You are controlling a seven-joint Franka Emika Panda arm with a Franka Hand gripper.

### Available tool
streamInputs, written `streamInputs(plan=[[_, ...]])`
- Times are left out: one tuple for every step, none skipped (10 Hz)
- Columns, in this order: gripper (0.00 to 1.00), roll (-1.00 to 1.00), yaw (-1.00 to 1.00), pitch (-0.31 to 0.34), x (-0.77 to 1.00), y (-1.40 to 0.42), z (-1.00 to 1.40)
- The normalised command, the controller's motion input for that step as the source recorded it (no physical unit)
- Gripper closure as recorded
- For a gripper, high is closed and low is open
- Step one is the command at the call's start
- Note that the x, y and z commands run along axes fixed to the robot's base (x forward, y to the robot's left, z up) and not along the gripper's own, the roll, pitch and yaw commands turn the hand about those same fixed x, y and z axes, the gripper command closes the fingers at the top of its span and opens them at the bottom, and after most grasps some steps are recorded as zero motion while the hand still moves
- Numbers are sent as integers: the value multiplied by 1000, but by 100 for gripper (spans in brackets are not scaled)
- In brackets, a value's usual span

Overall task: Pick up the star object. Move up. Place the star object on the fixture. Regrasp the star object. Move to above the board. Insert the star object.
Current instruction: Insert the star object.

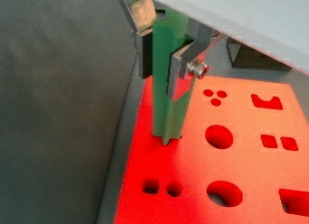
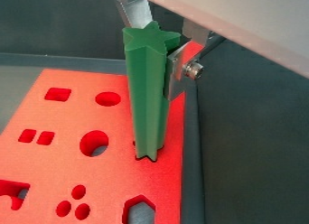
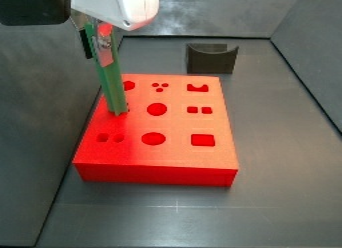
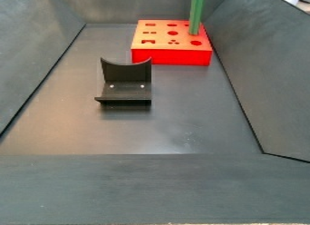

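Green star object (image 3: 106,77) (upright) pinched by gripper (image 3: 94,37) over board (image 3: 167,142).

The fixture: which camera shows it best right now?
A side view shows the fixture whole and near, bracket and base plate. In the other it is small behind the board. Wrist views show only the gripper holding the star object.

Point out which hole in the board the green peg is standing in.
The star object, upright and clamped in the gripper, stands in the hole at the board's edge, beside the large round hole; every other hole is empty.
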Motion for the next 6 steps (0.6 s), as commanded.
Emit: streamInputs(plan=[[100,-47,0,0,89,134,-280],[100,-134,-80,7,186,223,-400],[100,-146,-174,33,249,220,-389],[100,0,-71,43,117,114,-203],[100,49,0,96,29,9,-129],[100,247,109,101,157,0,-409]])
